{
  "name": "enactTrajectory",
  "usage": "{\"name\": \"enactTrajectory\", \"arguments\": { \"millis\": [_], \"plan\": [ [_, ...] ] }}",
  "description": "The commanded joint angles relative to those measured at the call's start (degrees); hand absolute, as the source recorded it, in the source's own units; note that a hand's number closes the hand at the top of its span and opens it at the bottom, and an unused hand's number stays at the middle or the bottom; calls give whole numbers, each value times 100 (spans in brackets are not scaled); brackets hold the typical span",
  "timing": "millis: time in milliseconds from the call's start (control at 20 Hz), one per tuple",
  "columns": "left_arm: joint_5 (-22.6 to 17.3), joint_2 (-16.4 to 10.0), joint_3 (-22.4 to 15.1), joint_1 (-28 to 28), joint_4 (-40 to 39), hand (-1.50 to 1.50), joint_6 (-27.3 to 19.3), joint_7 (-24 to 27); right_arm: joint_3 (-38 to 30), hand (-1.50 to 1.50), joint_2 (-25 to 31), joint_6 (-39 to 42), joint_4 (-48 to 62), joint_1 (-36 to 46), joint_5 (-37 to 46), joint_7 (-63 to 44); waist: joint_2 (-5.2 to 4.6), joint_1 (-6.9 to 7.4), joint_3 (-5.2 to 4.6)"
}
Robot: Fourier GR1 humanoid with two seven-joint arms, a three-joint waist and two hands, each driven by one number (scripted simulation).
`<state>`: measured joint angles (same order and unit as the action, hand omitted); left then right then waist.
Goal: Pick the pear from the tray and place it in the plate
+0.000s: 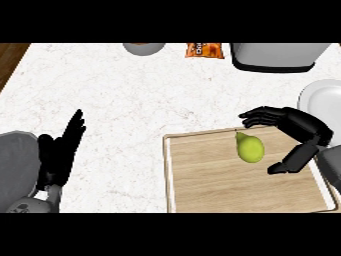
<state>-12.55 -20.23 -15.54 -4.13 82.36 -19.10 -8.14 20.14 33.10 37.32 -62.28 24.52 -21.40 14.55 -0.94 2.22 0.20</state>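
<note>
since the pear [250, 148] lies free on the wooden tray [217, 190], you have your right hand [306, 129] cupped beside it, fingers and thumb spread apart on either side, apparently ready to close before the short carry to the plate [334, 97].

pear [250, 148] on tray [210, 187], plate [334, 100] to tray's right, bag [204, 50] at far edge

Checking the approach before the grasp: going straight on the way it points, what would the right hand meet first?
Probably the pear: the right hand points left over the tray, open, with the pear just ahead of its palm. Its height above the pear is unclear.
</note>
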Motion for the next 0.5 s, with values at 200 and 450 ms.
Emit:
{"name": "enactTrajectory", "arguments": {
  "millis": [200, 450],
  "plan": [
    [184, 189, -67, -57, -279, 0, -71, 112, 565, -150, 405, 351, 752, 1361, 2009, 831, 5, 70, -9],
    [193, 55, -54, -125, 139, 0, -65, -433, 1086, -150, 333, 735, 1198, 1989, 2809, 1115, 37, 50, -9]
  ]
}}
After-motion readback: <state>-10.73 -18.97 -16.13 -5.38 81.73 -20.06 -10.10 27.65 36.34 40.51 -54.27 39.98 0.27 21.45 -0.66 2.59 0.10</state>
